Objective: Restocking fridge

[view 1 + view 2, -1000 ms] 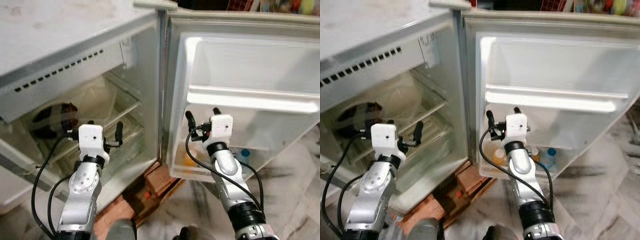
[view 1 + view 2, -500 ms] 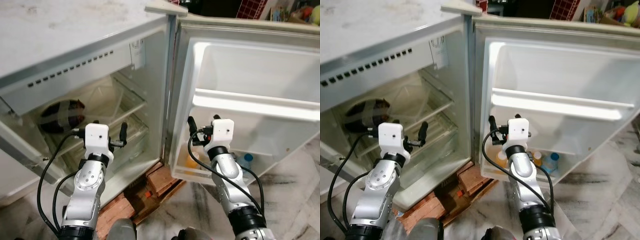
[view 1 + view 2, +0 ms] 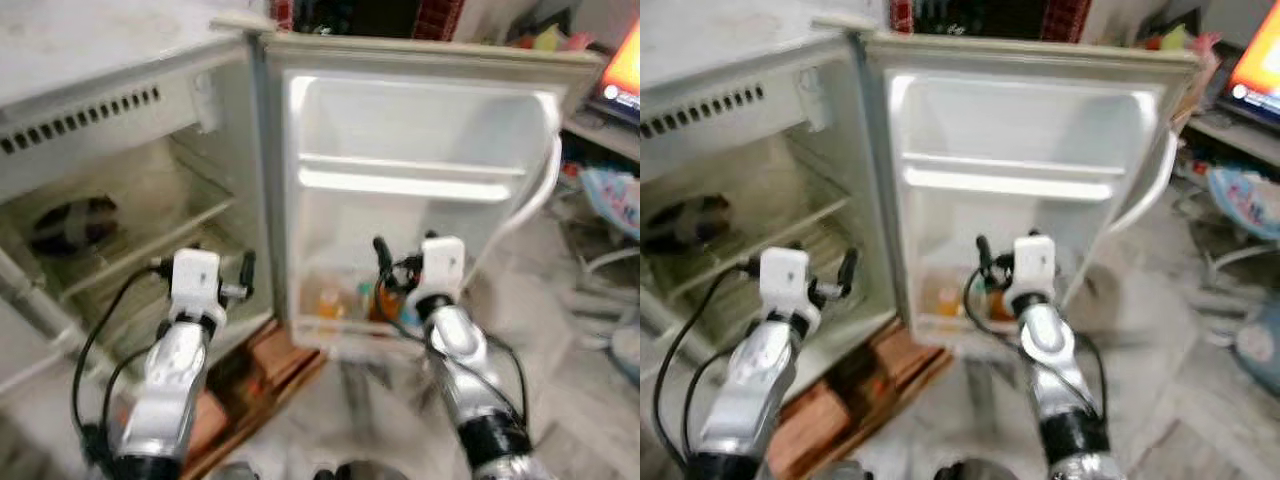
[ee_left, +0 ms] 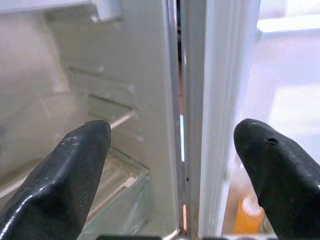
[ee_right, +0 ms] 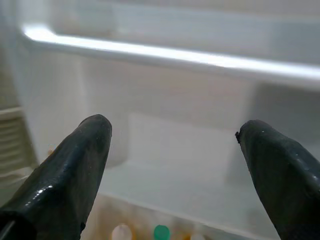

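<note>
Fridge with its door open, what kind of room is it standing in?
Probably a lived-in room of a home. The small fridge stands on bricks on a stone floor, its door shelf holds bottles, and a lit screen glows on the right.

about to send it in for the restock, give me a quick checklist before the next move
1. Fridge door swung wide open: ok.
2. Left tool open and holding nothing, in front of the fridge's main compartment: ok.
3. Right tool open and holding nothing, facing the door's inner side: ok.
4. Item in hand to restock: not ok, both tools carry nothing.
5. Room in the lower door bin: cannot tell; bottles already stand there and the picture is blurred.
6. Upper door shelf free: ok, nothing seen on it.
</note>
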{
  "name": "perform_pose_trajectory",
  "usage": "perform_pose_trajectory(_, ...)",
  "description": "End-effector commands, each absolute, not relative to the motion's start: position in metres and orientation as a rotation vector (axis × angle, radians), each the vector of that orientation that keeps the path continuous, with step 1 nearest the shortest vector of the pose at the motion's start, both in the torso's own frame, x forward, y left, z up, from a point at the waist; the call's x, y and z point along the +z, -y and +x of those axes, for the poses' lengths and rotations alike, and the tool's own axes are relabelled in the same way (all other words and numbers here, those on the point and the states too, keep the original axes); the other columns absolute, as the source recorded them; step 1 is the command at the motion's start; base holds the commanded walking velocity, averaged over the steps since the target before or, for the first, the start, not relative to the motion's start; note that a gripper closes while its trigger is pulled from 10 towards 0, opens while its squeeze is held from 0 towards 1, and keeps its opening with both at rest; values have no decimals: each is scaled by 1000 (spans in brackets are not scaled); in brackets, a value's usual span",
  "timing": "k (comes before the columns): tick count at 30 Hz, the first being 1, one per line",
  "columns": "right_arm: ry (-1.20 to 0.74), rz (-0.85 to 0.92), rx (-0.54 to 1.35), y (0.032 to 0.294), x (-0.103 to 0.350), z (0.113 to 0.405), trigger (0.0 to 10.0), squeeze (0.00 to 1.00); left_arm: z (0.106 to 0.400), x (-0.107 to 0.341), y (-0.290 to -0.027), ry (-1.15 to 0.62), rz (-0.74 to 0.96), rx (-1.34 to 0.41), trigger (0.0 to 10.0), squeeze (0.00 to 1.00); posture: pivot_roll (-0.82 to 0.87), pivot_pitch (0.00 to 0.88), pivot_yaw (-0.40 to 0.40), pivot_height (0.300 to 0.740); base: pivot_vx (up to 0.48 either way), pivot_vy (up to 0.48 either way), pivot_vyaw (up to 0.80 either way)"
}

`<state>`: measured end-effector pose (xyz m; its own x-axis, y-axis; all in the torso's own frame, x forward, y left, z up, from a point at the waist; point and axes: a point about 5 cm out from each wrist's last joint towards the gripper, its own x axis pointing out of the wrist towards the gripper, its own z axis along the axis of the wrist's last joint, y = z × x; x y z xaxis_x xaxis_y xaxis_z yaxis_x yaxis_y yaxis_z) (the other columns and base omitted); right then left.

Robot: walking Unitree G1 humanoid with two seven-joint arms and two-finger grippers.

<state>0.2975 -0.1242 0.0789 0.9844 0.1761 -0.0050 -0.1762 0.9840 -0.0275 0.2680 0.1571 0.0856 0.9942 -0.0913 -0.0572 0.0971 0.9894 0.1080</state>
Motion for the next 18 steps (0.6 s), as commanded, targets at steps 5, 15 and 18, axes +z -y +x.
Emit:
perform_pose_trajectory(5, 14, -83, 235, 114, 86, 301, 10000, 0, 271, 84, -155, -57, 126, -96, 10000, 0, 118, 0, -19, 740, 311, -362, 0)
perform_pose_trajectory(15, 90, -160, 307, 111, 94, 301, 10000, 0, 272, 83, -156, -57, 129, -90, 10000, 0, 118, 0, -20, 740, 332, -343, 0)
perform_pose_trajectory(18, 83, -150, 295, 112, 93, 301, 10000, 0, 273, 84, -155, -55, 127, -91, 10000, 0, 118, 0, -20, 740, 334, -341, 0)
